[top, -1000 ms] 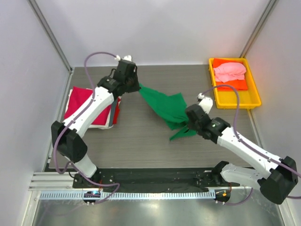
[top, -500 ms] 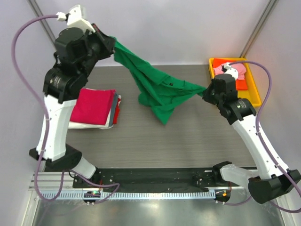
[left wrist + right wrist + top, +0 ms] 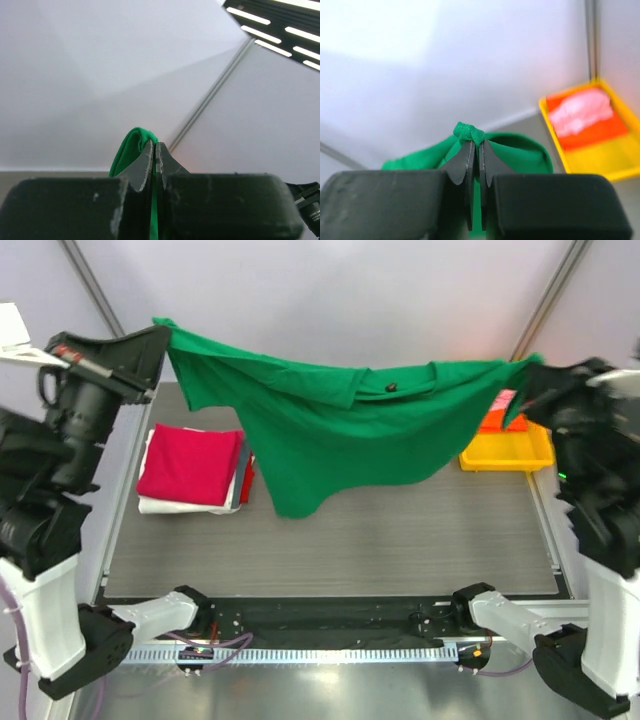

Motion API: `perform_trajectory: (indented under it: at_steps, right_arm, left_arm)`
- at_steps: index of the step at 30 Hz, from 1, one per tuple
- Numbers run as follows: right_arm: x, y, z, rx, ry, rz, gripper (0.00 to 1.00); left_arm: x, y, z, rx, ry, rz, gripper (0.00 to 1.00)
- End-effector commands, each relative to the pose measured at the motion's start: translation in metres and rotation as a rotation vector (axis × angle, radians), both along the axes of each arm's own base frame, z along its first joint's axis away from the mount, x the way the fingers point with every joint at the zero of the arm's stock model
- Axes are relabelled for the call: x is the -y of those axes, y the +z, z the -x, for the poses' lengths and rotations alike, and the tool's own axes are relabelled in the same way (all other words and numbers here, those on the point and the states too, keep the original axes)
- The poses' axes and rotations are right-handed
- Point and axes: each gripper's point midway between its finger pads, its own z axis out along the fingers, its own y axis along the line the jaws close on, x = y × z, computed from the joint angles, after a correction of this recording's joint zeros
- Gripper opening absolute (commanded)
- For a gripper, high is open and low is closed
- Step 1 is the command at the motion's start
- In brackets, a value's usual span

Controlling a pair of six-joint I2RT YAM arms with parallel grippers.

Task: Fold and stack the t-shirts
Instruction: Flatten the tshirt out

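Observation:
The bright green t-shirt (image 3: 340, 425) hangs stretched high in the air between both arms, its lower part drooping over the table. My left gripper (image 3: 160, 332) is shut on its left corner, with green cloth (image 3: 131, 150) pinched between the jaws. My right gripper (image 3: 528, 368) is shut on the other corner, a green bunch (image 3: 468, 133) poking out past the tips. A folded stack with a crimson t-shirt (image 3: 190, 464) on top of a white one (image 3: 165, 505) lies at the table's left. Pink and orange t-shirts (image 3: 580, 112) lie in the tray.
The yellow plastic tray (image 3: 505, 454) stands at the back right of the grey table (image 3: 330, 540), partly behind the hanging cloth. White walls close in the back and both sides.
Both arms have risen and moved apart. The green t-shirt, crumpled low over the table before, is now lifted and spread wide between the grippers.

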Motion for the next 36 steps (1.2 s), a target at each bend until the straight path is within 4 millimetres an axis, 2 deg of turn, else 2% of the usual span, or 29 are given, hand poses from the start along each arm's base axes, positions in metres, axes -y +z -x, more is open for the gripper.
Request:
perform_trajectory:
  at_steps: [1, 2, 4, 5, 6, 7, 8, 9, 10, 11, 12, 13, 14, 15, 16, 17, 18, 19, 20, 22, 23, 26, 29, 31, 34, 35, 36]
  right_arm:
    - [0.042, 0.07, 0.044, 0.189, -0.156, 0.011, 0.01]
    - [0.045, 0.088, 0.05, 0.231, -0.166, 0.005, 0.01]
    - [0.052, 0.107, 0.06, 0.274, -0.189, 0.007, 0.01]
    - [0.05, 0.107, 0.052, 0.264, -0.191, 0.011, 0.01]
    - [0.05, 0.108, 0.049, 0.262, -0.195, 0.016, 0.01]
    - [0.049, 0.106, 0.046, 0.254, -0.196, 0.018, 0.01]
    - [0.049, 0.102, 0.045, 0.246, -0.199, 0.014, 0.01]
    - [0.05, 0.098, 0.044, 0.239, -0.203, 0.007, 0.01]
    - [0.047, 0.082, 0.034, 0.199, -0.206, 0.005, 0.01]
    - [0.05, 0.075, 0.034, 0.189, -0.222, -0.005, 0.01]
    - [0.051, 0.073, 0.039, 0.202, -0.222, -0.018, 0.01]
    - [0.049, 0.066, 0.037, 0.196, -0.215, -0.02, 0.01]
    - [0.043, 0.043, 0.023, 0.14, -0.204, 0.002, 0.01]
    - [0.041, 0.035, 0.019, 0.129, -0.202, 0.005, 0.01]
    - [0.039, 0.011, 0.01, 0.078, -0.2, 0.021, 0.01]
    - [0.036, -0.001, 0.004, 0.053, -0.198, 0.032, 0.01]
    - [0.033, -0.01, -0.003, 0.042, -0.191, 0.034, 0.01]
    - [0.028, -0.037, -0.018, -0.018, -0.183, 0.06, 0.01]
    - [0.023, -0.049, -0.027, -0.043, -0.176, 0.062, 0.01]
    - [0.013, -0.069, -0.043, -0.088, -0.146, 0.065, 0.01]
    - [0.007, -0.078, -0.055, -0.113, -0.132, 0.054, 0.01]
    - [-0.012, -0.084, -0.075, -0.137, -0.061, 0.029, 0.01]
    - [-0.018, -0.074, -0.084, -0.126, -0.034, 0.011, 0.01]
    - [-0.007, -0.068, -0.081, -0.113, -0.077, -0.006, 0.01]
    - [0.01, -0.067, -0.067, -0.103, -0.13, -0.013, 0.01]
    - [0.019, -0.068, -0.062, -0.103, -0.17, -0.011, 0.01]
    - [0.028, -0.063, -0.047, -0.076, -0.202, -0.019, 0.01]
  left_arm:
    - [0.004, 0.041, 0.035, 0.132, -0.126, 0.111, 0.0]
    - [0.011, 0.039, 0.036, 0.103, -0.175, 0.154, 0.0]
    - [0.036, 0.028, 0.04, 0.063, -0.318, 0.167, 0.0]
    - [0.053, 0.003, 0.028, -0.014, -0.373, 0.16, 0.0]
    - [0.069, -0.012, 0.029, -0.074, -0.466, 0.182, 0.0]
    - [0.081, -0.024, 0.026, -0.105, -0.512, 0.187, 0.0]
    - [0.097, -0.067, 0.01, -0.211, -0.529, 0.17, 0.0]
    - [0.105, -0.088, 0.005, -0.257, -0.534, 0.167, 0.0]
    - [0.113, -0.102, 0.003, -0.274, -0.536, 0.171, 0.0]
    - [0.125, -0.146, -0.009, -0.355, -0.527, 0.144, 0.0]
    - [0.125, -0.152, -0.007, -0.348, -0.524, 0.149, 0.0]
    - [0.128, -0.166, -0.01, -0.375, -0.508, 0.144, 0.0]
    - [0.132, -0.191, -0.015, -0.422, -0.5, 0.126, 0.0]
    - [0.133, -0.202, -0.017, -0.443, -0.494, 0.115, 0.0]
    - [0.134, -0.211, -0.016, -0.458, -0.494, 0.108, 0.0]
    - [0.135, -0.235, -0.02, -0.503, -0.477, 0.093, 0.0]
    - [0.135, -0.243, -0.02, -0.512, -0.473, 0.087, 0.0]
    - [0.135, -0.253, -0.021, -0.526, -0.465, 0.076, 0.0]
    - [0.135, -0.274, -0.023, -0.566, -0.448, 0.061, 0.0]
    - [0.134, -0.29, -0.02, -0.586, -0.444, 0.046, 0.0]
    - [0.133, -0.309, -0.021, -0.612, -0.426, 0.017, 0.0]
    - [0.121, -0.335, -0.017, -0.637, -0.38, -0.007, 0.0]
    - [0.107, -0.358, -0.007, -0.662, -0.35, -0.049, 0.0]
    - [0.095, -0.381, -0.005, -0.697, -0.295, -0.087, 0.0]
    - [0.084, -0.401, 0.0, -0.721, -0.261, -0.14, 0.0]
    - [0.084, -0.413, 0.002, -0.746, -0.264, -0.155, 0.0]
    - [0.087, -0.42, 0.002, -0.764, -0.272, -0.164, 0.0]
